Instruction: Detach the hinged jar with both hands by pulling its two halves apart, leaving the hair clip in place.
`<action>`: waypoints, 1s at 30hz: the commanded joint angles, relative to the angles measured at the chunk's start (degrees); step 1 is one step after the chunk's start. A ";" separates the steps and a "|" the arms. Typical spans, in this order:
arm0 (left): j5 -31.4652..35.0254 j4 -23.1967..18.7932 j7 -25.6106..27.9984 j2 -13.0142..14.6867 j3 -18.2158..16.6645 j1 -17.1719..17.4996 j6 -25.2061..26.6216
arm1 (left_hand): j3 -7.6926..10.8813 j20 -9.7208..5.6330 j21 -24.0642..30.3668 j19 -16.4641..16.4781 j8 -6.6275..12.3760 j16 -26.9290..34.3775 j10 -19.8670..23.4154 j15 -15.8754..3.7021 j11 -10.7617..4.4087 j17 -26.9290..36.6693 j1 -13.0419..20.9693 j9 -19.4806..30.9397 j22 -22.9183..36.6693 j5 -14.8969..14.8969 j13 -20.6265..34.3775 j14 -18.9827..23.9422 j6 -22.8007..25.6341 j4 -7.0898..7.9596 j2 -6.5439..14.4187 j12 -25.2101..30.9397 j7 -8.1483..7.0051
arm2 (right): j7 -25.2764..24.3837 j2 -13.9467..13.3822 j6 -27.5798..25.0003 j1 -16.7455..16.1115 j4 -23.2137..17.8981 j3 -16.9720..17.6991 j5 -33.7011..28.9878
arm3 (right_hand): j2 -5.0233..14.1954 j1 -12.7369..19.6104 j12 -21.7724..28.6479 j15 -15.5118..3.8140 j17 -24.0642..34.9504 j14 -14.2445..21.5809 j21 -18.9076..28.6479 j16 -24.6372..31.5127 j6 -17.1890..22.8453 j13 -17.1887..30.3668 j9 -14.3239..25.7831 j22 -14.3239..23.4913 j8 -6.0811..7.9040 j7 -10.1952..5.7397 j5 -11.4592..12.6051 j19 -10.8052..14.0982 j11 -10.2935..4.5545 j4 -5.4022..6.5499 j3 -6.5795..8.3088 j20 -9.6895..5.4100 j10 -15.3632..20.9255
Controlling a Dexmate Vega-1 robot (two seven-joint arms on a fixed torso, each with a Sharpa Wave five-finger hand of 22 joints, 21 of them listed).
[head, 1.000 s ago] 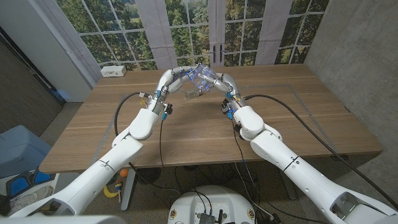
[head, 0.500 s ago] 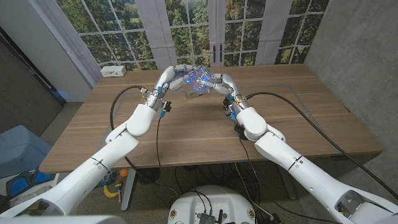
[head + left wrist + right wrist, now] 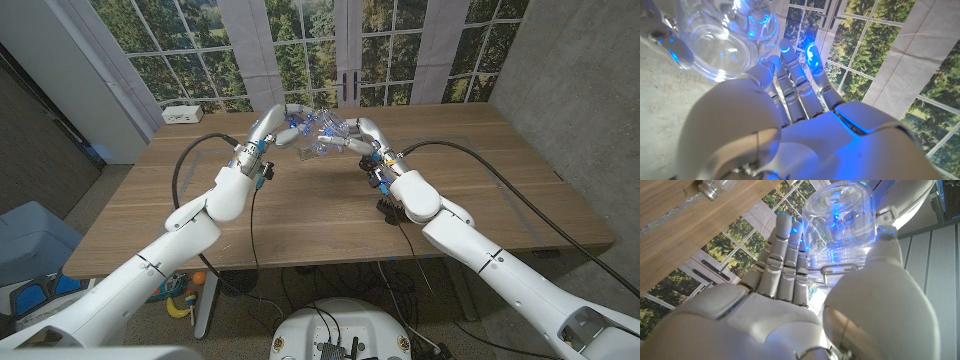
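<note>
White power strip (image 3: 182, 114) seen at desk's (image 3: 300, 215) far left corner. Small clear bottle (image 3: 717, 187) seen lying on desk in right wrist view. Windows with trees behind far edge. Blue bin, yellow object on floor by near left corner.

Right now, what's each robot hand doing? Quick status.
Left robot hand: closed on one half of the clear hinged jar, held up above the table.
Right robot hand: closed on the jar's other half.
</note>
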 commanded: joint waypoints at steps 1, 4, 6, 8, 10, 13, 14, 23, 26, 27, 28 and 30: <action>11.90 -6.46 -5.31 7.10 1.64 -1.73 6.94 | 0.48 -5.61 0.26 -0.06 0.89 -0.85 15.70 -5.42 -5.80 0.02 -1.20 1.18 -0.43 1.10 2.10 0.51 3.10 0.59 -0.42 -0.83 2.07 | 3.69 -5.84 -9.17 0.71 -6.33 0.78 -4.70 | 15.74 13.89 0.27 -10.76 0.18 4.23 0.44 -0.18 7.61 0.77 0.62 0.06 1.27 -8.35 0.40 -1.09 -10.67 0.62 7.25 -9.33 9.82; 16.12 -8.22 -6.88 8.90 2.45 -2.41 7.91 | 0.70 -6.44 -0.14 -0.79 1.16 -1.68 15.56 -5.41 -5.82 -0.13 -1.90 1.78 -1.01 1.94 1.49 0.22 2.81 0.98 -0.89 -1.85 1.48 | 5.71 -7.19 -11.93 1.36 -7.89 0.58 -5.00 | 15.85 13.79 0.35 -10.77 0.24 3.92 0.52 -0.19 7.47 1.28 0.97 0.05 1.41 -8.48 0.54 -1.47 -10.77 0.70 7.20 -9.30 9.56; 19.28 -9.11 -7.71 9.85 3.19 -2.92 8.34 | 0.87 -6.68 -0.36 -1.23 1.28 -2.25 15.78 -5.45 -5.84 -0.24 -2.27 2.05 -1.36 2.51 1.38 -0.06 2.71 1.15 -1.24 -2.21 1.06 | 7.11 -8.00 -13.97 1.93 -8.85 0.34 -5.20 | 15.90 13.81 0.37 -10.80 0.27 3.82 0.54 -0.18 7.43 1.46 1.13 0.03 1.47 -8.54 0.60 -1.65 -10.78 0.68 7.20 -9.30 9.48; 22.04 -9.76 -8.83 10.80 3.98 -3.59 8.23 | 1.00 -6.93 -0.38 -1.52 1.22 -2.59 15.82 -5.47 -5.85 -0.27 -2.56 1.93 -1.46 2.99 1.11 -0.02 2.77 1.33 -1.40 -2.69 0.99 | 8.69 -8.76 -15.40 2.60 -9.35 0.21 -4.92 | 15.90 13.84 0.42 -10.82 0.30 3.70 0.52 -0.17 7.47 1.67 1.28 0.01 1.57 -8.52 0.66 -1.93 -10.76 0.65 7.19 -9.32 9.42; 23.95 -10.35 -10.71 11.75 4.62 -4.33 7.90 | 1.04 -7.02 -0.49 -1.58 1.19 -2.71 15.86 -5.47 -5.86 -0.29 -2.65 1.85 -1.67 3.15 1.03 -0.02 2.82 1.38 -1.46 -2.84 0.89 | 10.21 -9.55 -16.62 3.22 -9.77 0.22 -4.43 | 15.88 13.80 0.43 -10.80 0.33 3.54 0.53 -0.17 7.31 1.89 1.46 0.00 1.60 -8.60 0.71 -2.18 -10.68 0.66 7.14 -9.32 9.26; 26.74 -11.17 -13.34 13.02 5.22 -5.11 7.80 | 1.14 -7.25 -0.64 -1.69 1.03 -3.02 15.75 -5.47 -5.86 -0.34 -2.89 1.65 -1.98 3.52 0.71 -0.06 2.78 1.53 -1.63 -3.33 0.51 | 11.97 -10.76 -17.59 3.74 -10.35 0.53 -3.46 | 15.85 13.79 0.49 -10.80 0.37 3.25 0.59 -0.17 7.18 2.15 1.76 -0.02 1.71 -8.73 0.81 -2.53 -10.61 0.64 7.08 -9.30 9.31; 27.50 -11.39 -14.40 13.44 5.39 -5.43 7.70 | 1.16 -7.29 -0.63 -1.67 1.02 -3.10 15.74 -5.47 -5.87 -0.35 -2.94 1.61 -1.99 3.59 0.65 -0.10 2.80 1.55 -1.68 -3.42 0.52 | 12.33 -11.14 -18.22 3.87 -10.71 0.57 -3.40 | 15.86 13.75 0.59 -10.80 0.39 3.13 0.61 -0.16 7.16 2.37 1.91 -0.03 1.77 -8.67 0.85 -2.69 -10.50 0.66 7.04 -9.30 9.33; 36.50 -13.52 -19.80 16.14 6.72 -7.38 5.78 | 1.39 -7.73 -0.64 -2.00 0.74 -3.74 16.02 -5.51 -5.86 -0.41 -3.33 1.10 -2.23 4.49 0.18 0.03 2.96 1.71 -2.11 -4.25 0.41 | 12.82 -13.28 -20.96 3.79 -12.91 1.09 -3.10 | 15.90 13.53 0.94 -10.80 0.50 2.18 0.79 -0.14 6.37 3.81 2.88 -0.05 1.93 -9.06 1.16 -3.75 -10.54 0.80 6.74 -9.29 8.78; 38.07 -12.67 -20.51 17.40 7.73 -9.93 0.68 | 1.43 -7.80 -0.72 -2.18 0.68 -3.86 16.14 -5.50 -5.85 -0.40 -3.42 0.98 -2.36 4.70 0.19 0.12 3.02 1.76 -2.20 -4.36 0.43 | 13.11 -13.60 -21.50 3.96 -13.19 1.05 -2.91 | 15.93 13.51 0.89 -10.81 0.52 1.93 0.90 -0.10 6.40 4.00 3.19 -0.06 2.08 -9.06 1.25 -3.97 -10.49 0.81 6.68 -9.29 8.57; 39.18 -12.57 -20.65 17.58 7.96 -10.46 -0.25 | 1.45 -7.80 -0.76 -2.23 0.67 -3.91 16.19 -5.50 -5.85 -0.40 -3.46 0.93 -2.43 4.78 0.22 0.15 3.06 1.78 -2.23 -4.38 0.49 | 13.26 -13.67 -21.70 4.10 -13.22 0.97 -2.88 | 15.90 13.48 0.92 -10.80 0.53 1.78 0.93 -0.09 6.24 4.16 3.34 -0.07 2.08 -9.13 1.29 -4.14 -10.47 0.82 6.62 -9.30 8.52; 40.34 -12.68 -20.38 17.71 7.97 -10.49 -0.60 | 1.47 -7.77 -0.85 -2.29 0.64 -3.97 16.15 -5.49 -5.85 -0.40 -3.49 0.89 -2.56 4.85 0.14 0.14 3.08 1.79 -2.29 -4.50 0.46 | 13.48 -13.71 -21.66 4.25 -13.12 0.93 -2.70 | 15.93 13.48 0.87 -10.81 0.54 1.70 0.97 -0.06 6.19 4.14 3.48 -0.07 2.11 -9.17 1.33 -4.26 -10.42 0.83 6.60 -9.30 8.51; 42.35 -12.98 -20.56 17.89 8.01 -10.73 -1.16 | 1.50 -7.82 -1.10 -2.65 0.60 -4.10 16.25 -5.49 -5.84 -0.41 -3.55 0.80 -2.82 5.01 0.14 0.12 3.13 1.80 -2.40 -4.58 0.49 | 14.18 -13.82 -21.74 4.72 -12.89 0.77 -2.33 | 15.92 13.46 0.90 -10.80 0.54 1.55 1.01 -0.04 6.16 4.29 3.65 -0.08 2.17 -9.16 1.38 -4.44 -10.43 0.83 6.54 -9.30 8.46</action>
